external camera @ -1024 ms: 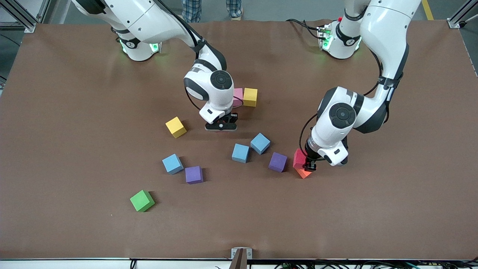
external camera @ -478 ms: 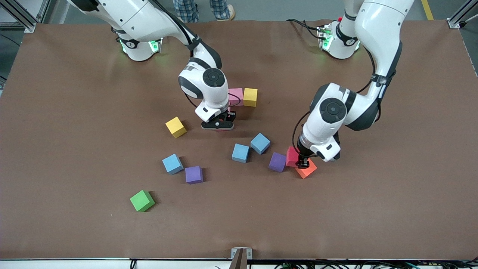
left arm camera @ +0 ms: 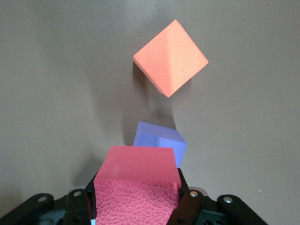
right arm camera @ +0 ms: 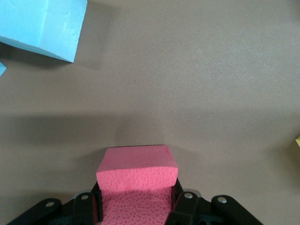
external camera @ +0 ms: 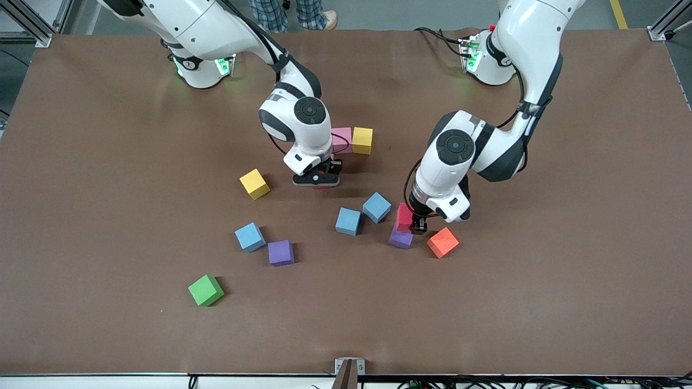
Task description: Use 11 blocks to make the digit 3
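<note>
The left end effector (external camera: 417, 225) clamps a red cube (external camera: 404, 217), now over a half-hidden purple cube (external camera: 400, 238), uncovering the orange cube (external camera: 443, 242). Mid-worktop, the right end effector (external camera: 317, 182) grips a mostly hidden pink cube (right arm camera: 137, 180), its position barely changed.

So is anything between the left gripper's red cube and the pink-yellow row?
Nothing visible. The left gripper holds the red cube over a purple cube; bare table lies toward the pink cube and yellow cube.
</note>
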Motion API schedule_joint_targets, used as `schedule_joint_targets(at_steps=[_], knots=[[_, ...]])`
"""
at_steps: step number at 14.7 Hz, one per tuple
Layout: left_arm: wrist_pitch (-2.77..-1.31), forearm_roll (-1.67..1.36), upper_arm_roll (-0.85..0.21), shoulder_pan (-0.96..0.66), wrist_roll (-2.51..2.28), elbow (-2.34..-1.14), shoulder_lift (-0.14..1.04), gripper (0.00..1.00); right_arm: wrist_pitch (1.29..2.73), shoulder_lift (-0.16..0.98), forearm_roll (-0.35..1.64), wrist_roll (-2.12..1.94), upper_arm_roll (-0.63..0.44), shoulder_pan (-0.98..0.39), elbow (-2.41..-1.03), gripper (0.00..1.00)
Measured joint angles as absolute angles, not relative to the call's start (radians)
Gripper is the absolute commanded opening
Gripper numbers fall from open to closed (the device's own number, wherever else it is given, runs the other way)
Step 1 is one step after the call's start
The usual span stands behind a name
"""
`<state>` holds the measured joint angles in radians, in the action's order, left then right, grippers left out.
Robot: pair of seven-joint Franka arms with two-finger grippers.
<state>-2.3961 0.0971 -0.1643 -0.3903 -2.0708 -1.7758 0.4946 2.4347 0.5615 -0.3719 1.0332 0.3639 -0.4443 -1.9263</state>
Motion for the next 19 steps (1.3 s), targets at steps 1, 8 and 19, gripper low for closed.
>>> schedule_joint_targets(at_steps=[1, 8, 19], knots=[[-2.396, 0.097, -0.164, -0.392, -2.072, -1.776, 0.495, 0.32, 2.435, 0.562, -0.372, 1.036, 0.364, -0.444, -1.927, 0.00], [-2.396, 0.097, -0.163, -0.400, -2.072, -1.756, 0.494, 0.32, 2.435, 0.562, -0.372, 1.069, 0.367, -0.446, -1.930, 0.00], [-2.395, 0.097, -0.161, -0.396, -2.073, -1.755, 0.494, 0.32, 2.436, 0.563, -0.372, 1.076, 0.369, -0.465, -1.931, 0.00]])
